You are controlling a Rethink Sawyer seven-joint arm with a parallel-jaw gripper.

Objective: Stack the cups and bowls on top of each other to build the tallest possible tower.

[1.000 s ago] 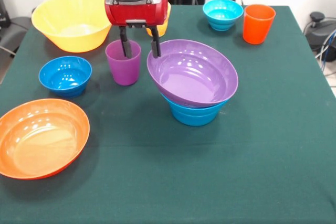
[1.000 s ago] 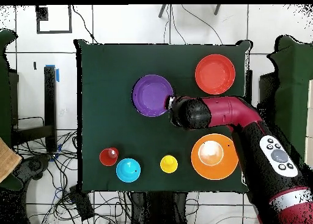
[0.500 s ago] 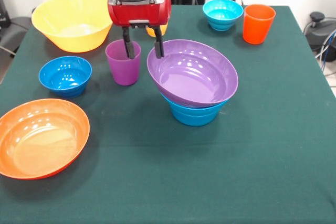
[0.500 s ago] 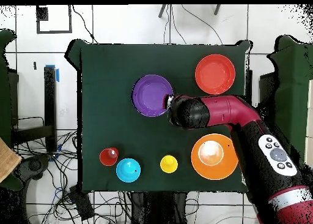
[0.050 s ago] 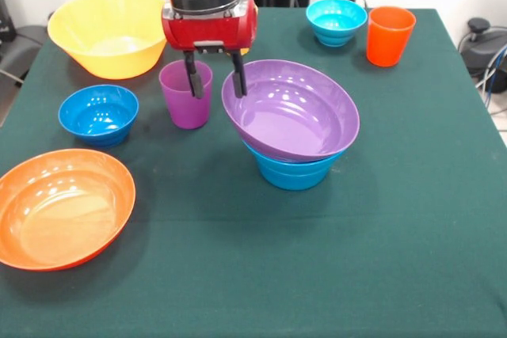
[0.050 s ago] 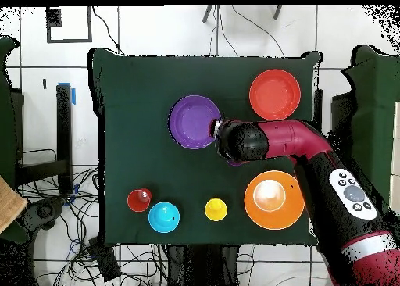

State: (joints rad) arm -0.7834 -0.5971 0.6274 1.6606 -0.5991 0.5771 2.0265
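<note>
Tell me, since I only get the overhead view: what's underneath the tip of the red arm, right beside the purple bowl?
Observer: A purple cup stands there upright. The arm hides it from your camera.
Operator: Is the robot holding it?
Observer: Not yet. The end effector is open. One finger seems to hang in front of the cup, and the other hangs over the edge of the purple bowl.
Operator: Does that bowl lie flat?
Observer: No, it rests tilted on a blue bowl that sits beneath it.
</note>
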